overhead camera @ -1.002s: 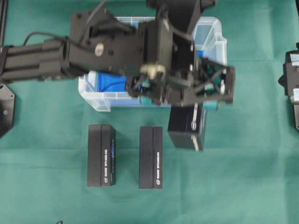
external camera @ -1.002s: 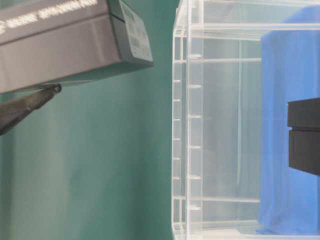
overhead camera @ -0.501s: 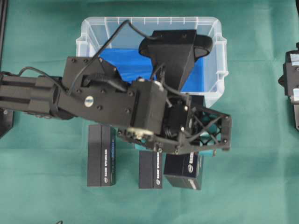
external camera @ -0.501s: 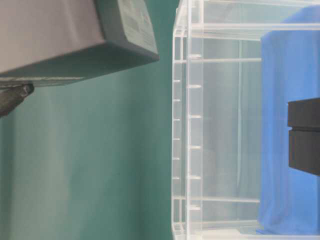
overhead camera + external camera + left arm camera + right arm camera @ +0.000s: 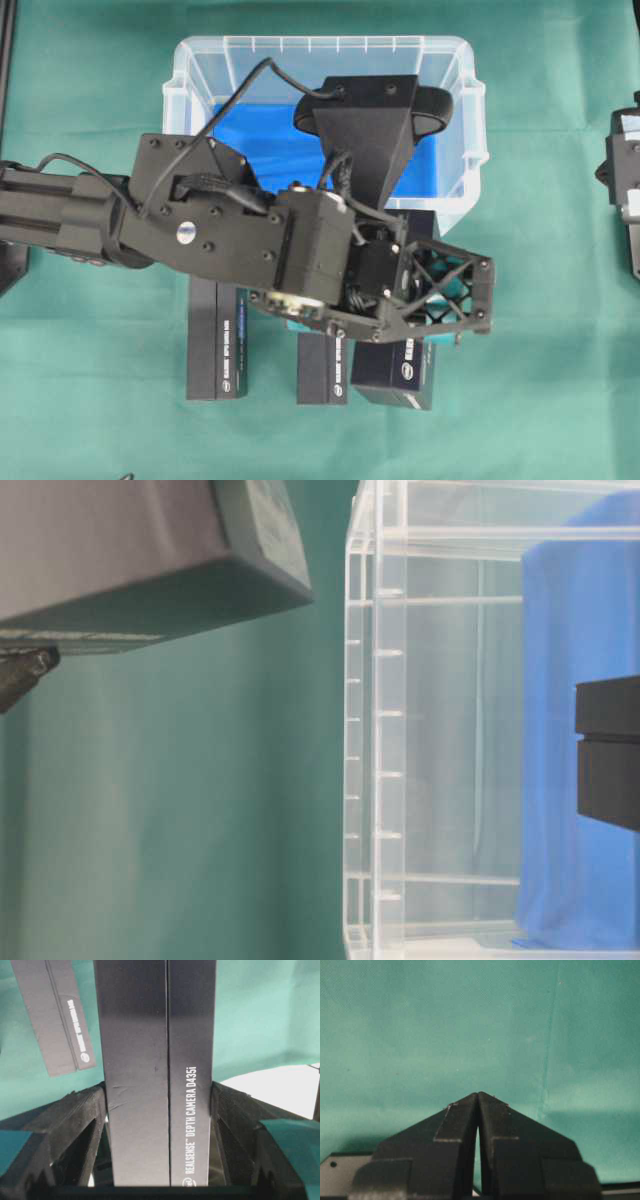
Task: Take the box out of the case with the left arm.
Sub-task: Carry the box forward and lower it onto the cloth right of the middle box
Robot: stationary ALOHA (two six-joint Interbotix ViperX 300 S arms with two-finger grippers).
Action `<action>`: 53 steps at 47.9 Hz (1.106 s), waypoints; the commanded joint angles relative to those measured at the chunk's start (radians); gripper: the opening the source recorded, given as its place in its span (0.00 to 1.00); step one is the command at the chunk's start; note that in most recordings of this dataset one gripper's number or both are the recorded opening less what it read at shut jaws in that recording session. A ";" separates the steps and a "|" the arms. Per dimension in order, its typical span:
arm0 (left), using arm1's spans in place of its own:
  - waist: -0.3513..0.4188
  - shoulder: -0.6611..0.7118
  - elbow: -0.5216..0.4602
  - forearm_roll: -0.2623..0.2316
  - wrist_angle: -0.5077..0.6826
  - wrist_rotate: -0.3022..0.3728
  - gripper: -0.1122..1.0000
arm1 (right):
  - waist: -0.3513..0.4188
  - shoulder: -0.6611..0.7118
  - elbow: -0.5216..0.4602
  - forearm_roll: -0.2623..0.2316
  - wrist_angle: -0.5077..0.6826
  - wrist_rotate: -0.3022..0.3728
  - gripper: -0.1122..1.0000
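Two black boxes (image 5: 217,340) are lying on the green cloth (image 5: 540,330) beside our left gripper (image 5: 159,1125), its jaws clenching the RealSense box (image 5: 155,1075), now carried clear of the case (image 5: 462,110); our right gripper (image 5: 478,1097) is resting closed.

- Overhead view looks straight down on the green cloth-covered bench (image 5: 560,330).
- Table-level view, turned sideways, sits close beside the clear plastic rectangular case (image 5: 372,730), also overhead at 12 o'clock.
- Wrist views look closely along their fingers.
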 commanded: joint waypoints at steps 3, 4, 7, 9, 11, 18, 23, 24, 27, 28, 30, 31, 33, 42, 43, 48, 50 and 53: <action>-0.008 -0.026 -0.011 0.012 -0.011 -0.003 0.66 | 0.000 0.005 -0.028 0.002 -0.003 0.003 0.17; -0.009 -0.026 -0.006 0.012 -0.011 -0.003 0.66 | 0.000 0.005 -0.026 0.002 -0.003 0.003 0.17; -0.011 -0.026 0.009 0.014 -0.017 -0.008 0.66 | 0.000 0.005 -0.026 0.000 -0.002 0.003 0.17; -0.012 -0.028 0.021 0.018 -0.023 -0.011 0.66 | 0.000 0.005 -0.026 0.000 -0.002 0.003 0.17; -0.014 -0.028 0.034 0.023 -0.031 -0.017 0.66 | 0.000 0.005 -0.026 0.000 -0.002 0.003 0.17; -0.021 -0.028 0.098 0.057 -0.089 -0.038 0.66 | 0.000 0.005 -0.026 0.000 -0.003 0.002 0.16; -0.026 -0.029 0.156 0.060 -0.135 -0.052 0.66 | 0.000 0.005 -0.026 0.002 -0.002 0.002 0.17; -0.028 -0.029 0.169 0.058 -0.144 -0.054 0.66 | 0.000 0.005 -0.026 0.000 -0.002 0.002 0.17; -0.035 -0.026 0.213 0.058 -0.187 -0.061 0.66 | 0.000 0.005 -0.026 0.000 -0.002 0.003 0.17; -0.035 -0.026 0.225 0.058 -0.199 -0.064 0.66 | 0.000 0.005 -0.026 0.000 -0.002 0.002 0.17; -0.038 -0.026 0.252 0.058 -0.227 -0.071 0.66 | 0.000 0.005 -0.026 0.000 -0.002 0.002 0.17; -0.041 -0.025 0.264 0.058 -0.241 -0.074 0.66 | 0.000 0.005 -0.026 0.000 -0.002 0.002 0.17; -0.043 -0.025 0.295 0.058 -0.272 -0.081 0.66 | 0.000 0.005 -0.025 0.002 -0.002 0.002 0.17; -0.054 -0.025 0.400 0.058 -0.354 -0.107 0.65 | 0.000 0.005 -0.025 0.002 -0.002 0.003 0.17; -0.054 -0.025 0.410 0.058 -0.359 -0.109 0.65 | 0.000 0.005 -0.026 0.000 -0.002 0.003 0.17; -0.054 -0.028 0.454 0.061 -0.376 -0.112 0.65 | 0.000 0.005 -0.026 0.000 -0.002 0.003 0.17; -0.054 -0.028 0.466 0.064 -0.385 -0.112 0.65 | 0.000 0.005 -0.025 0.002 -0.003 0.003 0.17; -0.054 -0.025 0.479 0.071 -0.407 -0.115 0.65 | 0.000 0.005 -0.025 0.000 -0.003 0.003 0.17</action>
